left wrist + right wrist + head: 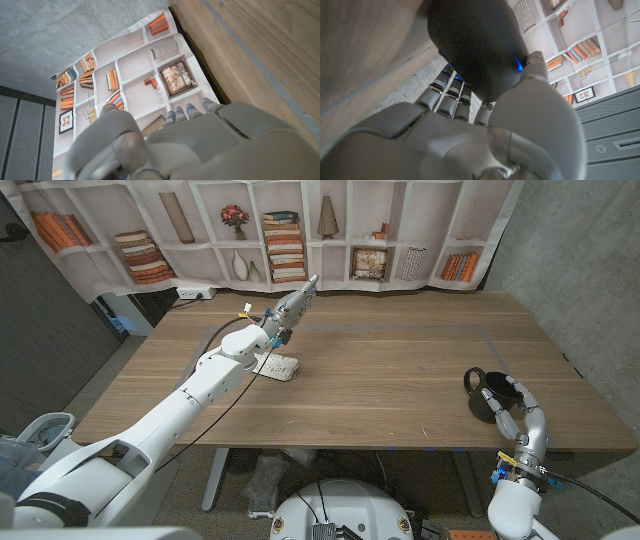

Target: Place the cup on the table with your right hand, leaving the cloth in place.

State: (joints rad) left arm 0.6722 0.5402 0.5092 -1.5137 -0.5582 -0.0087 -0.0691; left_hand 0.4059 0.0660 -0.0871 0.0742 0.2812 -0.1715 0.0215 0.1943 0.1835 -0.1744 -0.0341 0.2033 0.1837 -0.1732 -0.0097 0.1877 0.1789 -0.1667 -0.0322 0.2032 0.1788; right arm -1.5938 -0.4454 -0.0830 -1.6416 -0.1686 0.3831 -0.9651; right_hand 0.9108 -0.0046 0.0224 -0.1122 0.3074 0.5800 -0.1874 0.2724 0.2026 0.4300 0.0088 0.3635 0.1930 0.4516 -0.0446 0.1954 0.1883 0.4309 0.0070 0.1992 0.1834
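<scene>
A: Cup (482, 393), black, with its handle toward the table's middle, sits near the right end of the wooden table (400, 370), close to the front edge, and the right hand (512, 408) is on it.

B: And what a grip. In the right wrist view the fingers (451, 92) curl around the dark body of the cup (475, 45) and the thumb (536, 62) presses on its other side.

A: Is the base down on the wood?

B: From the head view it looks to be at table level, but I can't tell whether it's actually touching.

A: Over to the other side. The cloth (277, 366), white and folded, lies on the table left of centre, well apart from the cup.

B: The left arm reaches out right over it, and the left hand (295, 304) is stretched toward the back edge, fingers straight and close together, nothing in them.

A: The left wrist view backs that up: the left hand (210, 145) points at a bookshelf-print backdrop (130, 75).
</scene>
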